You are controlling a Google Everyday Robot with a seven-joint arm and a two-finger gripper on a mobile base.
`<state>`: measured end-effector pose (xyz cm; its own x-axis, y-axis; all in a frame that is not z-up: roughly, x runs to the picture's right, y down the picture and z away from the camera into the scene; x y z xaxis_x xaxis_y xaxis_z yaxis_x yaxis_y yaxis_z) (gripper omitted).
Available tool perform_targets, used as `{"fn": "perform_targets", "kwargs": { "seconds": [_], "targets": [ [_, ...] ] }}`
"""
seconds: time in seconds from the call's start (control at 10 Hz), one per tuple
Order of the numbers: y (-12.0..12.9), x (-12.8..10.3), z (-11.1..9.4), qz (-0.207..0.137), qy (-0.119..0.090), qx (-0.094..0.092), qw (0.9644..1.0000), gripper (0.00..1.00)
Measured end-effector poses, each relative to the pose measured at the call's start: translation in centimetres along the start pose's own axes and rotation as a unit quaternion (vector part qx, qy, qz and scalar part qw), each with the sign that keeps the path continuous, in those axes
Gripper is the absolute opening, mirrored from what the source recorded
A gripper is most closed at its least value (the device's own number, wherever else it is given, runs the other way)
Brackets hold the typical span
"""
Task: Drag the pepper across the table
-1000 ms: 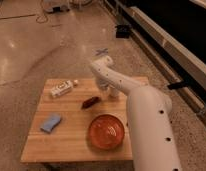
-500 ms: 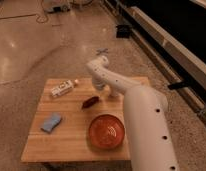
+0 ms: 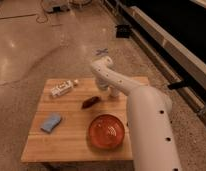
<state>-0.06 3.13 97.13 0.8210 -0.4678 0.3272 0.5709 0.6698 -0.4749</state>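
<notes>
The pepper (image 3: 90, 102), small, dark red-brown and glossy, lies near the middle of the light wooden table (image 3: 71, 142). My white arm reaches from the lower right over the table's far right part. My gripper (image 3: 104, 86) hangs below the wrist, just right of and behind the pepper, close to the table top. It is largely hidden behind the arm's own links.
A round orange-red bowl (image 3: 107, 131) sits at the front right of the table, close to the pepper. A blue sponge (image 3: 50, 122) lies at the left. A white bottle (image 3: 63, 88) lies at the far left. Polished floor surrounds the table, with a dark ledge at the right.
The arm's wrist has swung slightly left and then back over the far side of the table. The pepper has stayed in place.
</notes>
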Motion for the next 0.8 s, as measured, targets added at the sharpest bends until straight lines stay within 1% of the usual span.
{"fn": "perform_targets", "kwargs": {
  "seconds": [0.1,0.2,0.3,0.4,0.5,0.6,0.7,0.8],
  "targets": [
    [0.4,0.5,-0.1,0.002,0.001,0.000,1.0000,0.47],
    [0.5,0.9,-0.2,0.000,0.001,0.000,1.0000,0.57],
    [0.5,0.5,0.1,-0.008,-0.003,-0.004,1.0000,0.69],
    [0.2,-0.2,0.3,-0.016,-0.005,-0.008,0.9998,0.77],
    [-0.3,-1.4,0.6,-0.026,-0.008,-0.012,0.9996,0.80],
    [-1.1,-3.0,1.0,-0.037,-0.012,-0.018,0.9991,0.80],
    [-1.5,-4.0,1.3,-0.043,-0.017,-0.021,0.9987,0.80],
    [-1.5,-4.2,1.5,-0.048,-0.018,-0.024,0.9984,0.80]
  ]
}}
